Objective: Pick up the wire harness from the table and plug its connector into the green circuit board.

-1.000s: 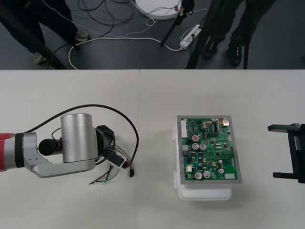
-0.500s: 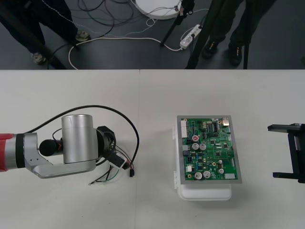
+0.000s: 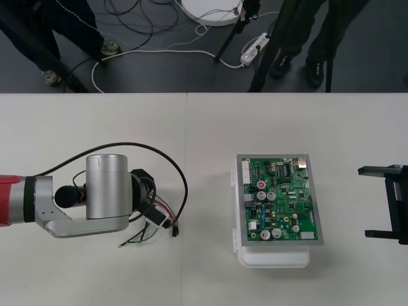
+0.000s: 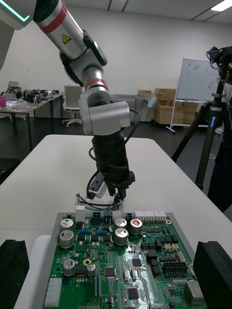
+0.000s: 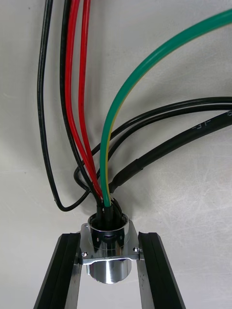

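plain light desk (image 3: 204, 127), dark strip of floor beyond its far edge. on the left half, left tool (image 5: 108, 240) down low, fingers (image 5: 63, 270) clamped on the flanged metal socket (image 5: 107, 253) of the wire harness (image 3: 156, 213). red, black and green wires fanning away over the desk, small black plug (image 3: 173, 231) loose at their far end, well apart from the green circuit board (image 3: 280, 201) on its white base (image 3: 274, 258). right tool (image 3: 376, 203) parked at the right edge, spread wide and holding nothing. likely trouble: gripped by the socket end, so plug dangling and swinging on the carry, snagging on board parts or arriving twisted. perhaps also a slip on the smooth metal.
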